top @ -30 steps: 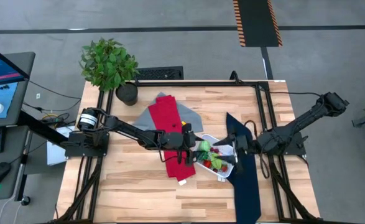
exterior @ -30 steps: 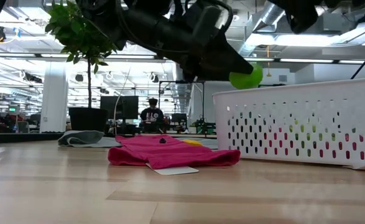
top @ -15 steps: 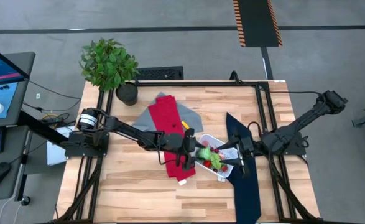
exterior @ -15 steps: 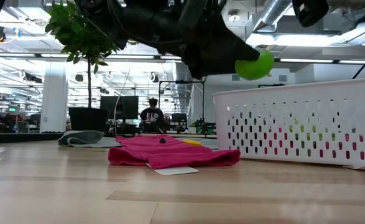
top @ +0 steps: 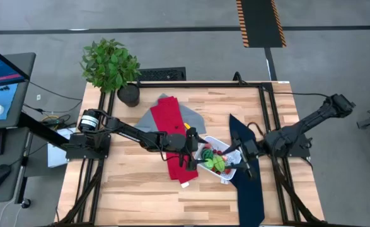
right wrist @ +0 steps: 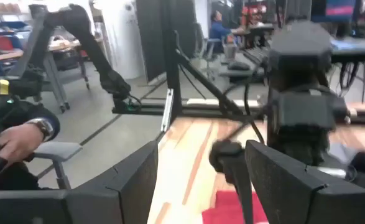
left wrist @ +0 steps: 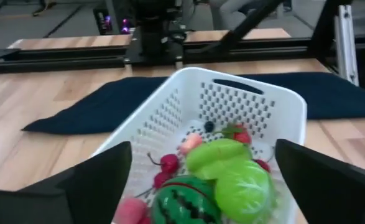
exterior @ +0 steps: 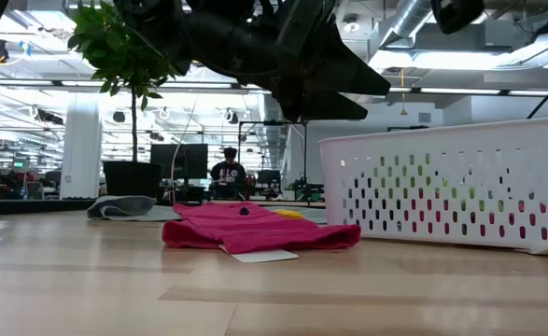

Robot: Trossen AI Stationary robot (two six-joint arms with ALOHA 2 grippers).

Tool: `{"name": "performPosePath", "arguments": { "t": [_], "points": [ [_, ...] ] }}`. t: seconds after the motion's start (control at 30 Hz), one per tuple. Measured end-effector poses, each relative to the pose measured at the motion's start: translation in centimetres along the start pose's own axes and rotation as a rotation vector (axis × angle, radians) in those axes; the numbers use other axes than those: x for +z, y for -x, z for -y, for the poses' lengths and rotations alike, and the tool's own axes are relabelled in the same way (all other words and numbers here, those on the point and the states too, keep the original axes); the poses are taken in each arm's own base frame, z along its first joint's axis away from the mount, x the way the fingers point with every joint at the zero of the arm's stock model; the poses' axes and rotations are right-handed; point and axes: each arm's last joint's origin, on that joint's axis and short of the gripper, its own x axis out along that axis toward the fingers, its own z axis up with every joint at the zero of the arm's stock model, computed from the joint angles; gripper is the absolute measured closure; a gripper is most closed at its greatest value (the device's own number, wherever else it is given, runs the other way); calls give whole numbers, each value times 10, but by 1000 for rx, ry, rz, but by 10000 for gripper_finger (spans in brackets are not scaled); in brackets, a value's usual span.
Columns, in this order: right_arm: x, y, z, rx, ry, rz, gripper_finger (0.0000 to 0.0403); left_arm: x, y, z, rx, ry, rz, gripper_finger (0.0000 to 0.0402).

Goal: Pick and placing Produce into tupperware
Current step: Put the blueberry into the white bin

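Note:
The white tub (top: 230,171) stands on its base between the red cloth (top: 174,135) and the navy cloth (top: 249,189). In the left wrist view it holds the produce: a light green leafy ball (left wrist: 244,185), a toy watermelon (left wrist: 185,200), a green pepper (left wrist: 214,154), cherries (left wrist: 167,163) and pink and red pieces. My left gripper (top: 196,156) hangs open just above the tub's left rim (left wrist: 151,127), fingers wide apart and empty. My right gripper (top: 244,156) is open at the tub's right side, above the navy cloth, holding nothing.
A potted plant (top: 111,64) stands at the table's far left corner. A grey cloth (top: 152,117) lies under the red one. A black frame (top: 260,113) borders the table. Bare wood lies along the near edge (top: 140,195). People sit in the room beyond.
My left gripper carried the light green ball a little toward the right, over the tub, then opened. The ball has dropped from between its fingers and now lies in the tub among the other produce.

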Motion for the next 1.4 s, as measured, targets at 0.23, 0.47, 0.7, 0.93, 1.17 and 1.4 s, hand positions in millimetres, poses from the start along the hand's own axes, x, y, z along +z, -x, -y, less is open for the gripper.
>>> {"name": "performPosePath", "arguments": {
  "t": [0.23, 0.47, 0.7, 0.93, 1.17, 1.4],
  "points": [
    [3, 25, 36, 47, 31, 41, 138, 3, 0, 1, -103, 5, 25, 18],
    [-32, 87, 50, -49, 41, 230, 138, 2, 0, 2, -104, 33, 15, 21],
    [-54, 110, 51, -106, 74, 248, 138, 0, 2, 0, -100, -26, -17, 21],
    [-62, 106, 52, -100, 87, 153, 138, 8, 12, -22, -75, -28, -82, 22],
    [-64, 105, 52, -93, -34, 135, 138, 22, 31, -55, -73, -26, -106, 22],
    [-65, 105, 53, -94, -123, 135, 138, 34, 69, -116, 84, 18, -191, 22]
  ]
}}
